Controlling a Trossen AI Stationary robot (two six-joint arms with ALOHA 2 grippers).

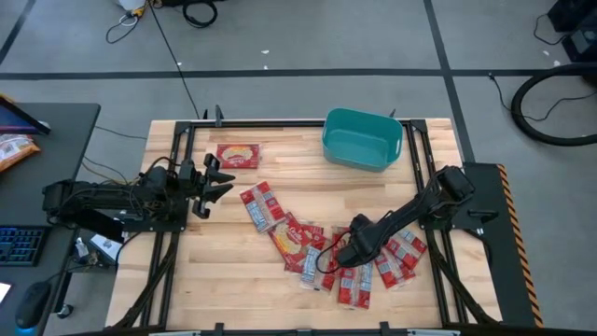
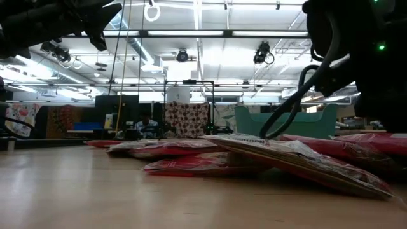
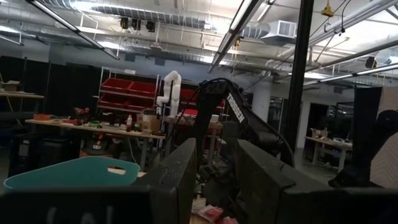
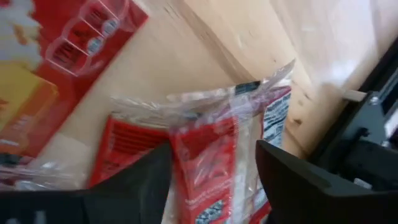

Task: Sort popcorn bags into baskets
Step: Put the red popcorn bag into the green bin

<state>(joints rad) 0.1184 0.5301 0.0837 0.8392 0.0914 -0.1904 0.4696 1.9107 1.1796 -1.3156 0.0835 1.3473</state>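
Note:
Several red popcorn bags (image 1: 298, 241) lie in a loose, overlapping pile on the wooden table's near middle and right; they also show in the low view (image 2: 210, 162). One more red bag (image 1: 237, 155) lies flat by itself at the far left. The teal basket (image 1: 362, 138) stands at the far edge, right of centre. My right gripper (image 1: 341, 252) is low over the pile and open, its fingers on either side of a clear-wrapped red bag (image 4: 205, 180). My left gripper (image 1: 224, 185) is open and empty above the table's left side, pointing toward the right. My right gripper (image 4: 213, 149) comes slanting down from the table's right side. Its two fingers stand on either side of the clear-wrapped red bag's end (image 4: 211, 134), which lies on the pile. I cannot tell whether the fingers touch it.
Black frame rails (image 1: 280, 121) run along the table's far and side edges. The arm bases stand at the left (image 1: 84, 201) and right (image 1: 462, 201) edges. A dark desk (image 1: 56, 131) with an orange-and-white packet (image 1: 14, 149) stands left of the table. Bare wood lies at the near left (image 1: 205, 280).

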